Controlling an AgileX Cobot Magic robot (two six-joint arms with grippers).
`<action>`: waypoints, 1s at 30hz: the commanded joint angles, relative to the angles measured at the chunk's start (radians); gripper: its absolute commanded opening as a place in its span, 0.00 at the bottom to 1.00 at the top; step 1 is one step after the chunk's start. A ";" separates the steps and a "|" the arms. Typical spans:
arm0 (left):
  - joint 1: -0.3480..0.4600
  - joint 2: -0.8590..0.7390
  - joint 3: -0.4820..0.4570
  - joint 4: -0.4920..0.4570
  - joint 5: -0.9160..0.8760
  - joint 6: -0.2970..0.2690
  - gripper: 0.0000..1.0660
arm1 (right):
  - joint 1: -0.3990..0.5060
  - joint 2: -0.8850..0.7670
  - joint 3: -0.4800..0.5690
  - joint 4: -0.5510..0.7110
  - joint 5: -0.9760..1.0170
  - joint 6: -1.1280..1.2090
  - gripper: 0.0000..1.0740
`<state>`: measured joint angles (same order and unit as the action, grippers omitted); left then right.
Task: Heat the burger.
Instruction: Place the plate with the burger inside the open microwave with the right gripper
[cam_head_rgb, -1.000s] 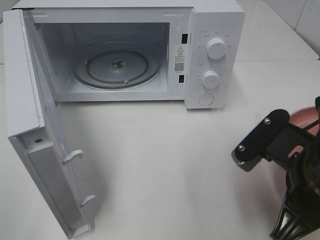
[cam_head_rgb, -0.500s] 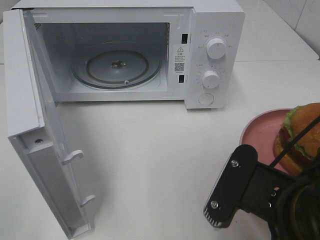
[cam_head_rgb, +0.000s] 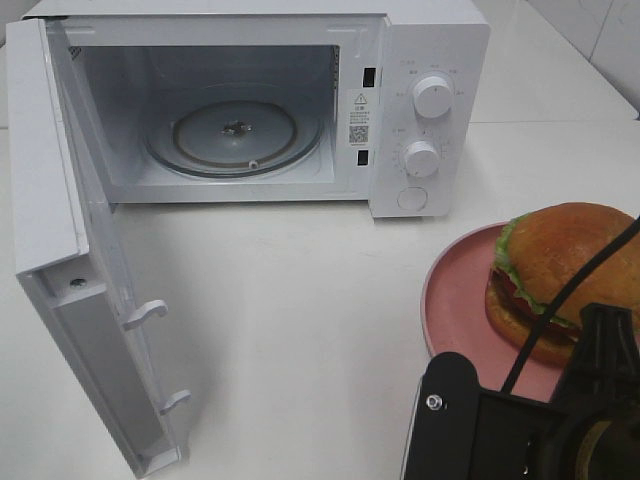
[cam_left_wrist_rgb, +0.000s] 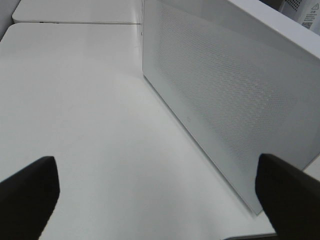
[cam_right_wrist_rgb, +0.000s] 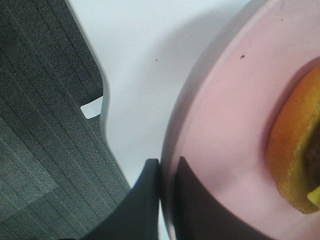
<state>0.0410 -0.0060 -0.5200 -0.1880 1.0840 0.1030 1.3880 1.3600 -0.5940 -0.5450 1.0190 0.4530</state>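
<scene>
1. While the microwave (cam_head_rgb: 430, 60) stands at the back of the white tabletop (cam_head_rgb: 300, 290), its door (cam_head_rgb: 45, 200) is swung fully open toward the left side of the high view, and the chamber holds only the glass turntable (cam_head_rgb: 235, 135).
2. On the control panel to the right of the chamber I see two round white knobs (cam_head_rgb: 432, 97), one above the other, and a round button below them.
3. At the front right, the burger (cam_head_rgb: 565, 270) sits on a pink plate (cam_head_rgb: 450, 300), well apart from the microwave and to the right of its panel. The bun is glossy and brown, and green lettuce and a red layer show at the side.
4. Just in front of the plate the black right arm (cam_head_rgb: 470, 435) fills the lower right corner, and a dark cable crosses over the burger.
5. From the right wrist view, the right end effector (cam_right_wrist_rgb: 167, 172) is pinching the rim of the plate: one dark finger lies on the upper face, the other presses at the outer edge. The burger itself is not touched by it.
6. Beside that rim a shadow falls on the tabletop, and past the tabletop edge grey floor (cam_right_wrist_rgb: 40, 125) is visible. The plate is raised off the tabletop.
7. The left end effector (cam_left_wrist_rgb: 160, 195) is spread wide with nothing between its fingers, above bare tabletop near the outer, dotted face of the open door.
</scene>
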 joint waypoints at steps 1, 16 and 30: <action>-0.002 -0.016 0.002 -0.001 -0.009 0.001 0.94 | 0.003 -0.009 0.004 -0.097 0.014 -0.088 0.00; -0.002 -0.016 0.002 -0.001 -0.009 0.001 0.94 | 0.000 -0.009 -0.005 -0.133 -0.183 -0.274 0.00; -0.002 -0.016 0.002 -0.001 -0.009 0.001 0.94 | -0.067 -0.009 -0.005 -0.242 -0.312 -0.382 0.00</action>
<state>0.0410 -0.0060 -0.5200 -0.1880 1.0840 0.1030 1.3300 1.3600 -0.5940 -0.7240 0.6990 0.0780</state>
